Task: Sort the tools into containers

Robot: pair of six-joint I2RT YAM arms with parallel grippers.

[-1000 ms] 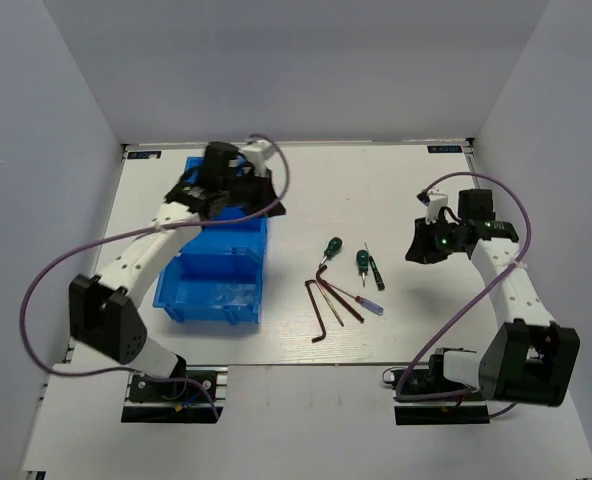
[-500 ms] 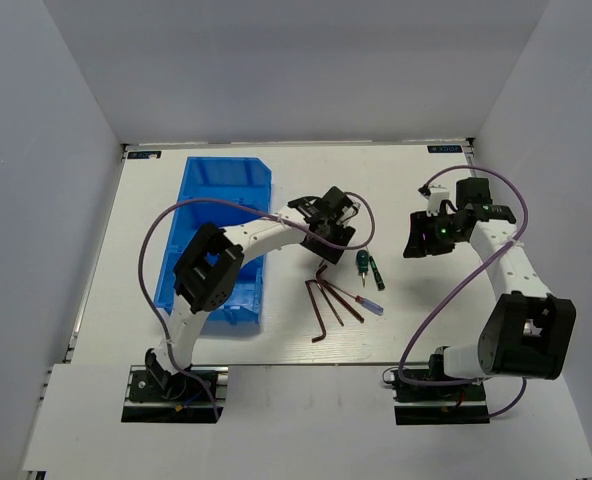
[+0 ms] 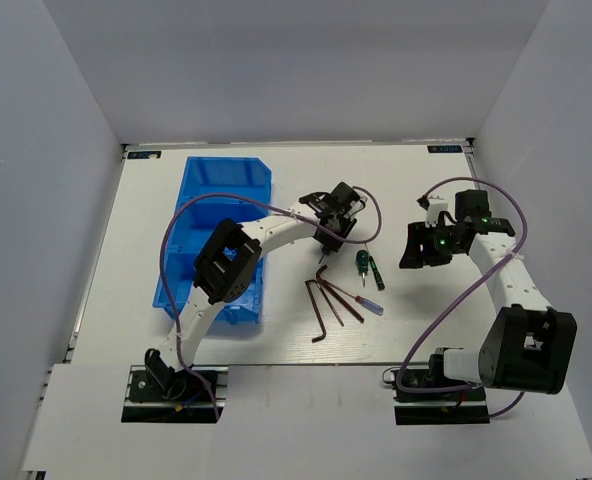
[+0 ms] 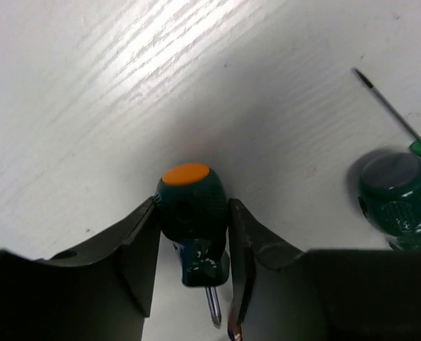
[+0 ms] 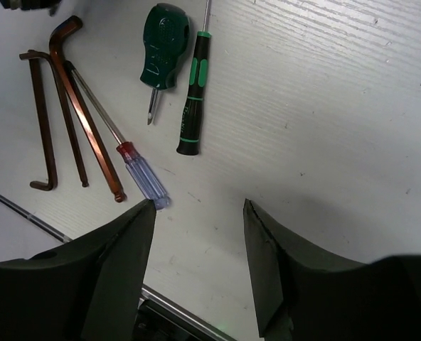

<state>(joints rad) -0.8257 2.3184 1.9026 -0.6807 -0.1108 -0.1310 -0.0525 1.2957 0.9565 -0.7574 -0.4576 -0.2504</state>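
The blue bin (image 3: 204, 180) lies by the left edge of the tabletop (image 3: 396, 180). The left arm stretches over the bin's right side to the middle, its hand (image 4: 194, 273) clenched on a stubby green screwdriver (image 4: 189, 206). Nearer the front edge lie hex keys (image 3: 321, 300), a red-and-blue screwdriver (image 3: 364, 302) and a second stubby screwdriver (image 3: 361, 262). The right arm bends near the right edge, its hand (image 5: 200, 234) released and empty.

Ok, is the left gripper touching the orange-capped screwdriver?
Touching. In the left wrist view, the left gripper has its fingers pressed against both sides of the orange-capped screwdriver, with no gap.
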